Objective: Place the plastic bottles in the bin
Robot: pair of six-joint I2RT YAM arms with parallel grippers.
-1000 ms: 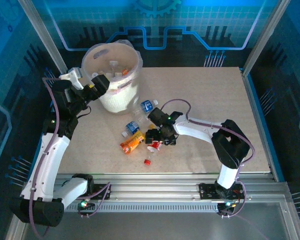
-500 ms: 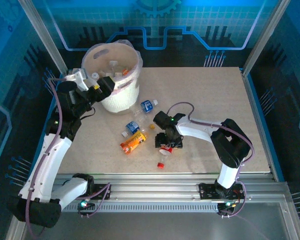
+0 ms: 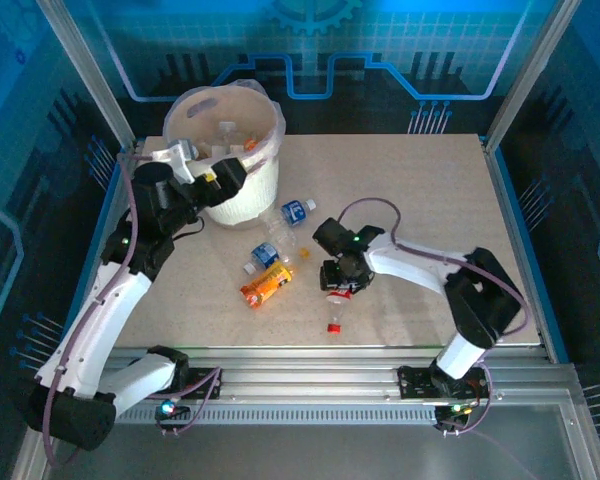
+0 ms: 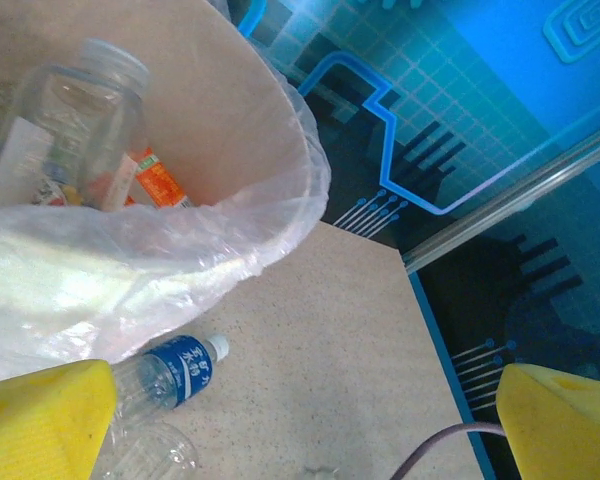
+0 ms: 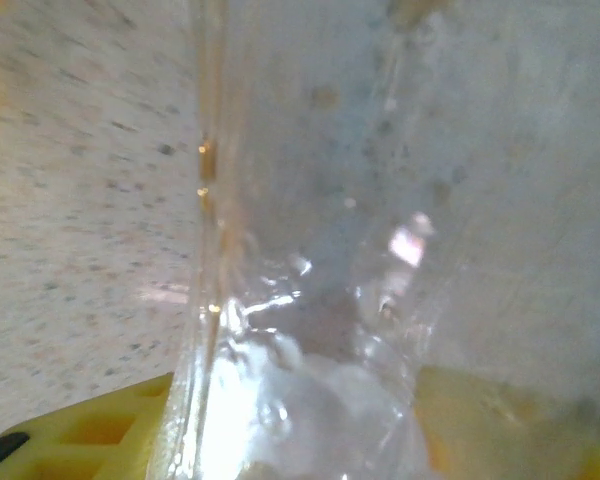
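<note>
— Where is the right tool [image 3: 338, 284]?

— Low over the desk [image 3: 420, 200], about the middle and a little to the near side. It is clenched on a clear bottle [image 5: 310, 250] (the wrist camera has the plastic squeezed between the yellow fingers [image 5: 90, 435], very close and blurred).

— Any label on that bottle?

— From above, some red and white shows under the tool, and I can't tell more. A small red piece [image 3: 333, 326] lies just on the near side of the tool. I cannot tell whether it is that bottle's cap or a loose one.

— And the left tool [image 3: 220, 176]?

— Released, its fingers spread wide with nothing between them. It hangs at the near left side of the bin [image 3: 242, 200]. I cannot tell whether it touches.

— The bin itself?

— It stands upright at the far left of the desk, with a bag liner [image 4: 280, 190] folded over its rim. Several bottles lie inside, among them a pale-capped bottle [image 4: 75, 110].

— What else is on the desk?

— At least three, all left of the right tool. A blue-labelled bottle [image 3: 296, 211] lies just right of the bin. A second blue one [image 3: 264, 255] lies nearer, and an orange bottle [image 3: 265, 286] is just beside that.
</note>
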